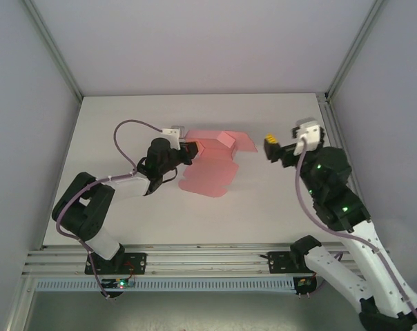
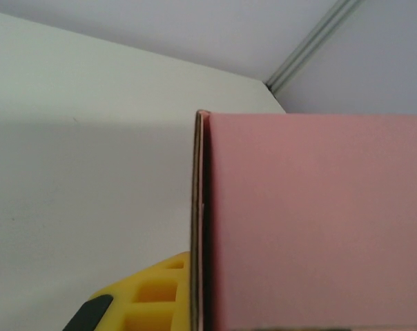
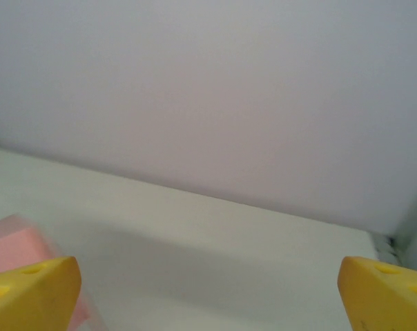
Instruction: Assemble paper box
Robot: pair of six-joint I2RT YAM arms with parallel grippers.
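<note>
I read this as mid-fold: the paper box [image 1: 215, 164] is partly raised, not closed. My left gripper [image 1: 188, 153] is clamped together on the edge of the box right at its fingertips. The rest of the pink card spreads away from it toward the other arm, some panels standing and one broad flap [image 1: 207, 181] hanging in the air just beside that gripper. My right gripper [image 1: 270, 147] hangs with its jaws wide apart and nothing between them. The box is ahead of it and off to one side, near but not touching.

As I judge it, the next move belongs to the right arm: bring the spread jaws in to the loose card on its side and fold it toward the held wall while the left gripper anchors the sheet. Thin card buckles if pushed off the crease, so I'd come in square and gentle.

The overhead view gives me the whole layout and the gap between the right gripper and the box. The left wrist camera adds a pink wall [image 2: 312, 221] standing upright against one yellow finger [image 2: 150, 298]. Its edge looks like two layers pinched together, though it's blurred this close and I wouldn't swear to it. The right wrist camera shows the yellow fingertips [image 3: 29, 293] far apart, with a corner of pink card beside one of them.
</note>
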